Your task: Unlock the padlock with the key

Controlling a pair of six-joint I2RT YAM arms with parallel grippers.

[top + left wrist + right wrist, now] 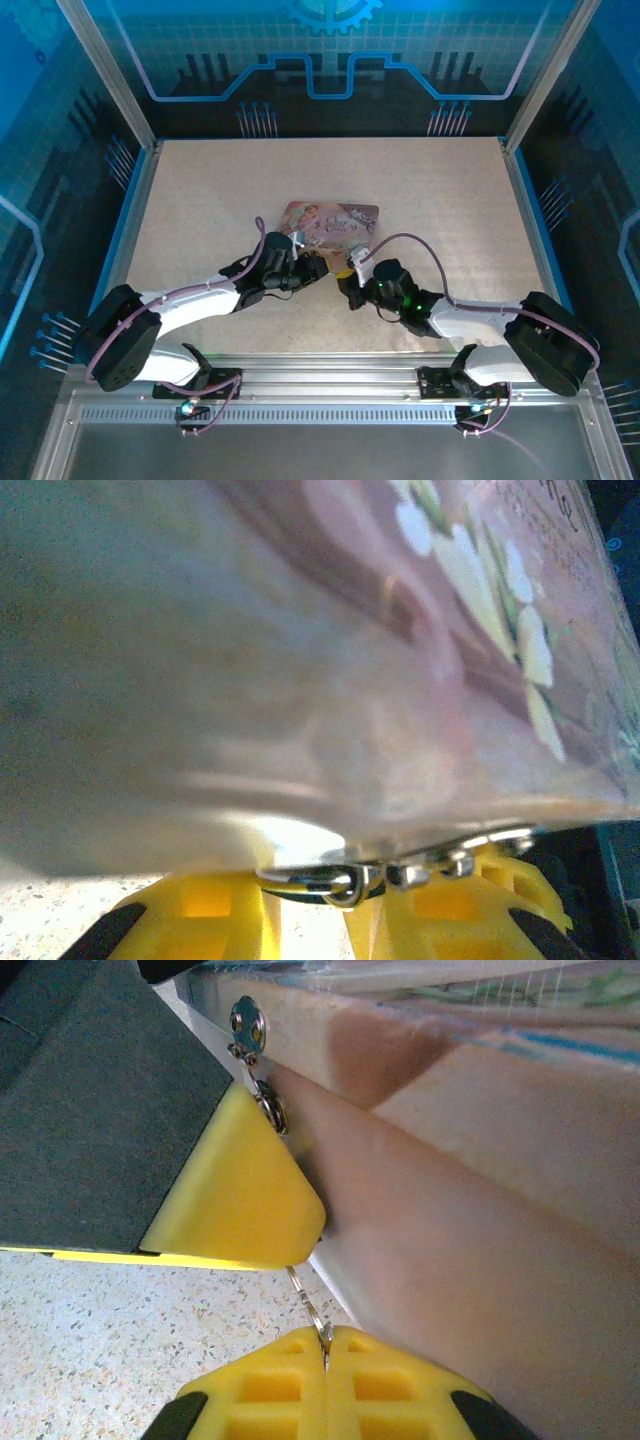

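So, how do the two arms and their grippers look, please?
Both arms have white links between black joints, the left arm and right arm alike. A purplish-grey cable loops along each. The right wrist carries a green light. The left gripper and right gripper have yellow fingertips with square recesses.

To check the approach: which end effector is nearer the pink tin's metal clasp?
Left. The left end effector is right at the metal clasp on the edge of the pink tin; the right end effector, pinching the key, is short of it.
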